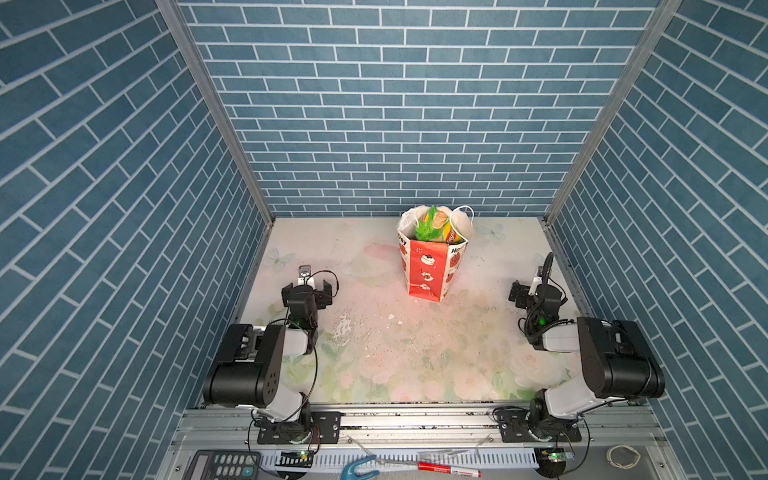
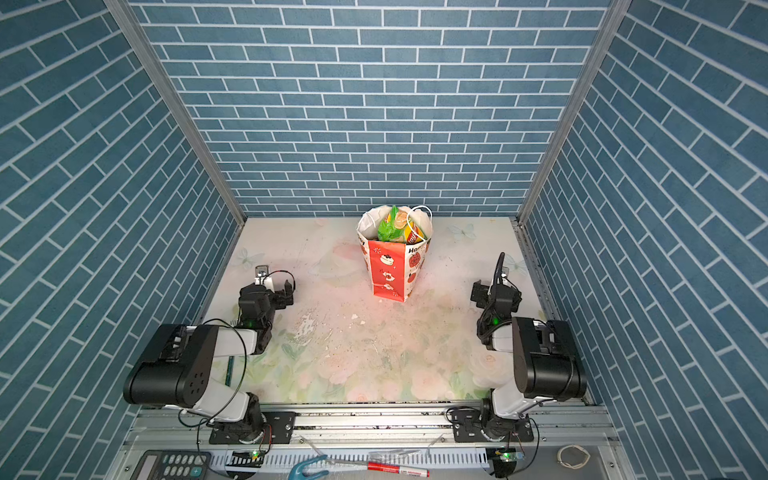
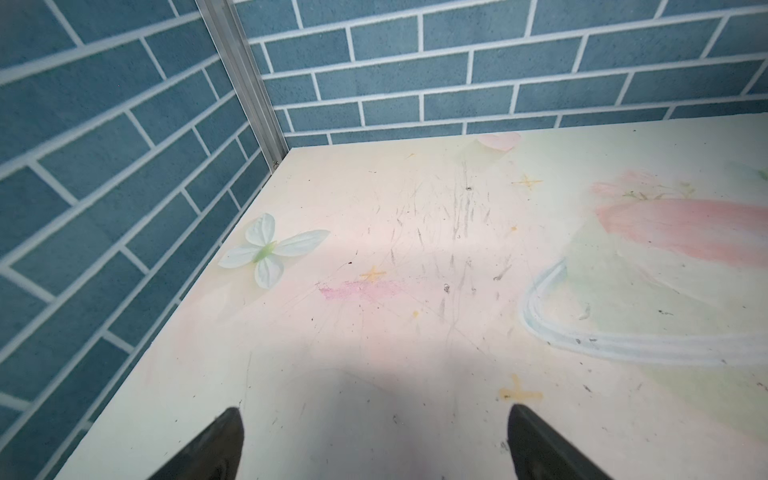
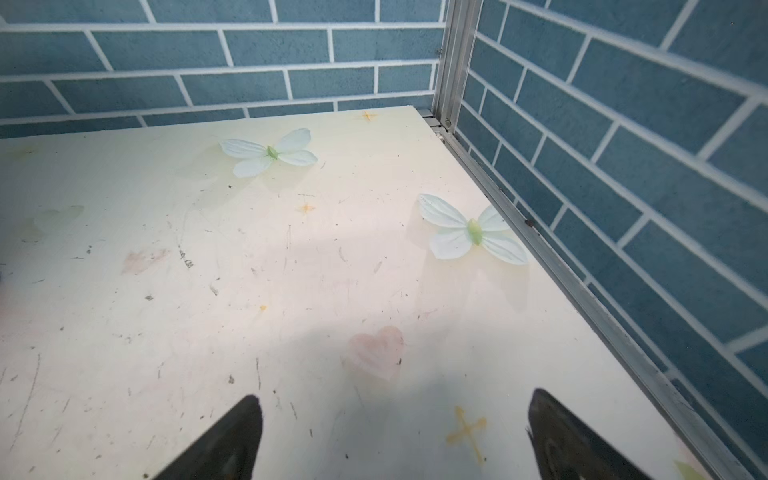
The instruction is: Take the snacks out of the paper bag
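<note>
- In both top views I see blue brick-pattern walls (image 1: 395, 104) around a pale floral tabletop (image 1: 374, 332). The tall white-and-red paper gift bag (image 1: 426, 270) (image 2: 390, 270) stands upright toward the back, with crinkly green and yellow snack packets (image 1: 434, 226) (image 2: 399, 226) in its mouth.
- My left gripper (image 1: 307, 289) and right gripper (image 1: 528, 291) sit by the side walls, well apart from the bag.
- Left wrist view: the claw (image 3: 374, 415) is spread wide over scuffed tabletop.
- Right wrist view: the claw (image 4: 395, 403) is likewise spread, near printed butterflies (image 4: 471, 230).

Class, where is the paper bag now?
In both top views the paper bag stands upright on the table, roughly central, near the back wall, snacks showing.
</note>
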Tool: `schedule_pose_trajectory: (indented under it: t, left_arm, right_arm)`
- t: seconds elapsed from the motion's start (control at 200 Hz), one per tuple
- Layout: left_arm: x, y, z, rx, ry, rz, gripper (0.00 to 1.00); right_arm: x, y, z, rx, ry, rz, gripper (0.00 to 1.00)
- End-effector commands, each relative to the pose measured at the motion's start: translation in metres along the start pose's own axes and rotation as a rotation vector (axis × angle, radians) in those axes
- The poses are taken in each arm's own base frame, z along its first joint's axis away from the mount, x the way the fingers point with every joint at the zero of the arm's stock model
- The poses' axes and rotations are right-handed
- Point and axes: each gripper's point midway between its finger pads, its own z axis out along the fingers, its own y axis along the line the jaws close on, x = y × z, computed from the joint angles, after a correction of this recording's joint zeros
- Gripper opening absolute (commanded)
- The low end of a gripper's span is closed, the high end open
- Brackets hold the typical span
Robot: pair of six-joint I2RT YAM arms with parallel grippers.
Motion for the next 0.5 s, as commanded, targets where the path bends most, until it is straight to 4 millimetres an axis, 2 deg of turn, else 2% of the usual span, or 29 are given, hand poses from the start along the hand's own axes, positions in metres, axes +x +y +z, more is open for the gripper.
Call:
schedule_pose_trajectory:
  t: [0.0, 0.49]
  left_arm:
    - [-0.0066, -0.0021, 0.0027, 0.003, -0.016, 0.001, 1.00]
    - [-0.0072, -0.0025, 0.0028, 0.004, -0.016, 0.002, 1.00]
  right_arm:
    - [-0.0058, 0.0028, 0.0005, -0.015, -0.016, 0.005, 0.99]
    - [-0.0070, 0.0033, 0.0007, -0.018, -0.018, 0.008, 0.99]
